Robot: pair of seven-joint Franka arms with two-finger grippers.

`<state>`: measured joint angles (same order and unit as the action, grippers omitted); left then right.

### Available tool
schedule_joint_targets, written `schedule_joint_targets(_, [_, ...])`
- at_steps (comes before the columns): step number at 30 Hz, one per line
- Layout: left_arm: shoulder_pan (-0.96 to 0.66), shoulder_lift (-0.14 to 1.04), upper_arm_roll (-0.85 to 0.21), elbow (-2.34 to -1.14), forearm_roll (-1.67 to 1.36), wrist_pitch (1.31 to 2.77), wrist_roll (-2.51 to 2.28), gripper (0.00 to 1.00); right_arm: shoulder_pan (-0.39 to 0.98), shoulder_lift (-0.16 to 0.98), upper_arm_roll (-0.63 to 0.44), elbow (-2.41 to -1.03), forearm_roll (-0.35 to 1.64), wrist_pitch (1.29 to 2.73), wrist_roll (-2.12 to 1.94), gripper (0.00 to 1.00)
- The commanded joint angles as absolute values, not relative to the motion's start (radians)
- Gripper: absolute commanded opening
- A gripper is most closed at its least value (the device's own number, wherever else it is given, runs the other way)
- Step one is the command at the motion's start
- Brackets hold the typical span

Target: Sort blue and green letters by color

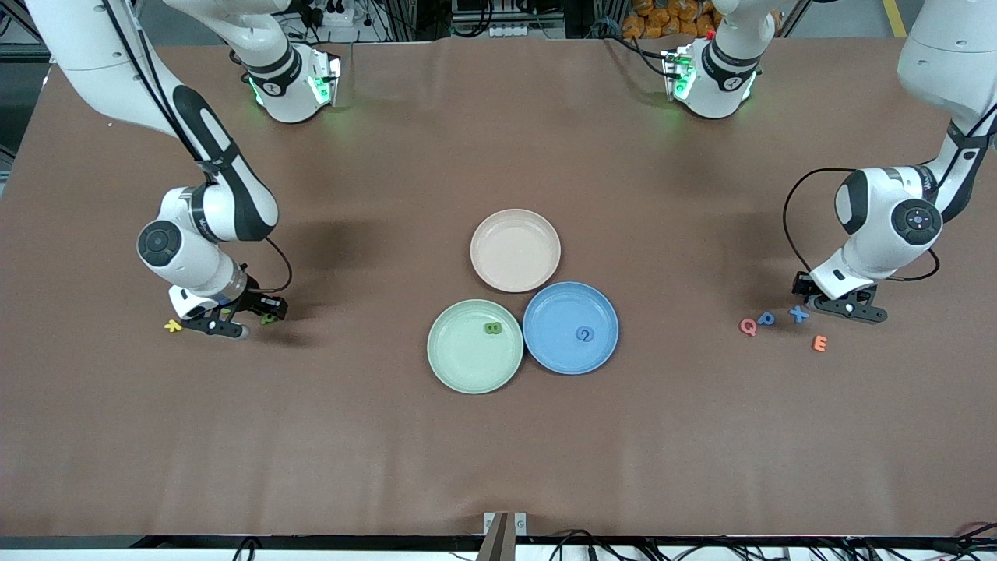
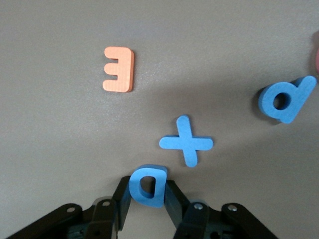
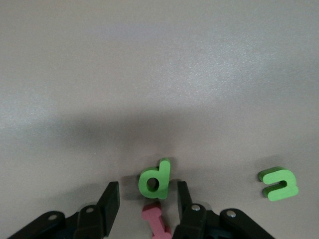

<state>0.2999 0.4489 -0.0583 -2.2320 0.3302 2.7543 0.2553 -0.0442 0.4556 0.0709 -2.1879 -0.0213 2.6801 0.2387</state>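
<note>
My left gripper (image 2: pixel 147 188) is shut on a blue D (image 2: pixel 148 185) at the table surface, at the left arm's end (image 1: pixel 847 309). A blue X (image 2: pixel 186 141) and a blue P (image 2: pixel 285 98) lie loose beside it. Down at the right arm's end, my right gripper (image 3: pixel 147 191) is open, one finger on each side of a green P (image 3: pixel 155 179), with gaps between them. Another green letter (image 3: pixel 278 183) lies beside it on the table (image 1: pixel 269 318). A green B (image 1: pixel 492 328) sits in the green plate (image 1: pixel 459 360), and a blue G (image 1: pixel 584 334) in the blue plate (image 1: pixel 559 354).
An empty pale pink plate (image 1: pixel 515 249) stands farther from the front camera than the two coloured plates. An orange E (image 1: pixel 819 343) and a pink Q (image 1: pixel 748 326) lie near the blue letters. A dark red letter (image 3: pixel 158 221) lies between the right gripper's fingers, and a yellow letter (image 1: pixel 172 326) beside that gripper.
</note>
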Motion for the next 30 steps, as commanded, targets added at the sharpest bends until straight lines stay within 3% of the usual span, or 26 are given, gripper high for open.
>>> schedule_joint_targets(1, [0.288,0.425,-0.058,-2.25,0.31,2.757,0.262,0.14,-0.058,0.472,0.075,-2.169,-0.037,2.686,0.227,0.5])
schedule_joint_targets(21, [0.241,0.338,-0.06,-2.241,0.258,2.643,0.258,0.14,-0.057,0.497,0.066,-2.154,-0.038,2.694,0.225,0.38])
schedule_joint_targets(26, [0.21,0.315,-0.061,-2.235,0.201,2.62,0.25,0.14,-0.057,0.495,0.066,-2.151,-0.037,2.692,0.225,0.18])
schedule_joint_targets(29, [0.186,0.304,-0.061,-2.23,0.164,2.596,0.247,0.13,-0.055,0.491,0.066,-2.148,-0.035,2.686,0.227,0.01])
schedule_joint_targets(30, [0.178,0.299,-0.061,-2.227,0.154,2.589,0.241,0.13,-0.055,0.489,0.066,-2.148,-0.034,2.683,0.229,0.0])
